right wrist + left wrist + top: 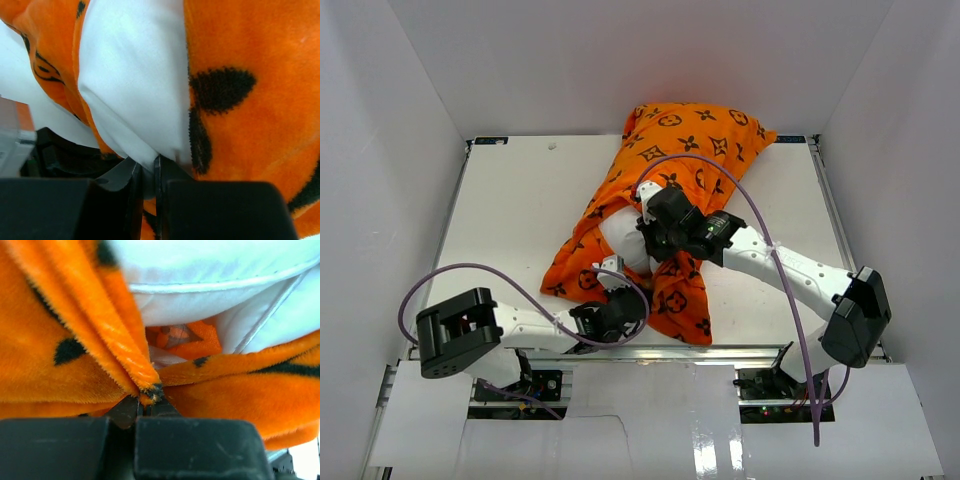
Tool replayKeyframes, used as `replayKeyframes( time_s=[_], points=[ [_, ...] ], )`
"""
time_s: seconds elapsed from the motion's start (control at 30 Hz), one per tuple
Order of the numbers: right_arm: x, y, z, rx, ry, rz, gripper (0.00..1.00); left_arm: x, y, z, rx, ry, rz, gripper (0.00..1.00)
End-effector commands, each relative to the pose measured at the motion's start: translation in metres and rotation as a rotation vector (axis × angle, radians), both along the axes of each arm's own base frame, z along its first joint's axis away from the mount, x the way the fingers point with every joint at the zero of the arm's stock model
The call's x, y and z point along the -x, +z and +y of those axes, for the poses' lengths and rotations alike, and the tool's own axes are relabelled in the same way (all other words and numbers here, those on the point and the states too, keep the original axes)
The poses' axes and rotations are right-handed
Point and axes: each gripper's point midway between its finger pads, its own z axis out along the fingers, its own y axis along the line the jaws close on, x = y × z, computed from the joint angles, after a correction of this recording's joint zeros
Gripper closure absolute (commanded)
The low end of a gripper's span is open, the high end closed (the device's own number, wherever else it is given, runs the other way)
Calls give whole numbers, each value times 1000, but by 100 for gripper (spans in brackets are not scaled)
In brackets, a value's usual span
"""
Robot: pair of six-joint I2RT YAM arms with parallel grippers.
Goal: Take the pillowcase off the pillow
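Left tool (142,407), black and close in its own wrist view, is clenched on a pinched fold of the bright orange plush pillowcase (705,135) w/ dark brown flower and star motifs. The fold comes to a point exactly btw. the two tips. Right tool (147,167) is clenched also, but on smooth white cloth, i.e. the plain white stuffed pillow (620,238), w/ orange plush just beside it.

Top view: pillowcase lies on the flat white bench (520,200), long axis diagonal, from far-right at the back wall down to near-left. Far end is full and puffy, so most of the pillow is prob. inside there. Near end is loose and crumpled, and a white patch of pillow shows in the opening, approx. mid-bundle. Right tool sits on this patch; its arm reaches in from the right. Left tool holds the orange edge lower, near the front edge of the bench, so left arm is the nearer one to the open end.

Judgement: the next move turns on this axis. Bulk of pillow lies far-right from the left tool and the opening faces near-left. So pillow must come out along the diagonal toward near-left, while the pillowcase is held back or drawn the opposite way. A pull across the axis would prob. only drag the whole bundle.
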Motion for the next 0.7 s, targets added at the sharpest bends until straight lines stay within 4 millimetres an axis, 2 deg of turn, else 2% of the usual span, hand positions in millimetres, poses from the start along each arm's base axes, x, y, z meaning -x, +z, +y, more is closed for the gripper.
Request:
replayKeyframes(
  time_s=[0.0,0.03,0.1,0.2,0.3,0.4,0.47,0.5,0.53,0.6,0.63,0.67],
  points=[
    [-39,167,57,-503,22,-290,92,43,-65,3,-198,-156,184,100],
    [-39,172,61,-530,30,-293,92,44,-71,1,-224,-166,183,100],
    [-34,173,67,-572,50,-262,92,43,-64,-15,-219,-183,163,100],
    [-30,182,74,-627,84,-240,92,44,-61,-24,-216,-191,154,100],
    [-28,193,71,-677,101,-224,92,42,-60,-22,-207,-175,152,100],
    [-26,208,65,-742,126,-200,92,41,-61,-13,-207,-151,149,100],
    [-21,219,59,-780,155,-184,92,41,-65,-1,-221,-127,146,100],
    [-27,222,51,-793,138,-176,92,38,-60,6,-203,-90,139,100],
    [-19,232,45,-814,167,-173,92,39,-66,18,-219,-71,144,100],
    [-24,241,28,-837,155,-175,92,37,-66,32,-208,-20,159,100],
    [-15,250,22,-861,175,-168,92,36,-70,41,-221,-1,166,100],
    [-15,254,17,-869,174,-174,92,34,-70,46,-220,18,172,100]
  ],
)
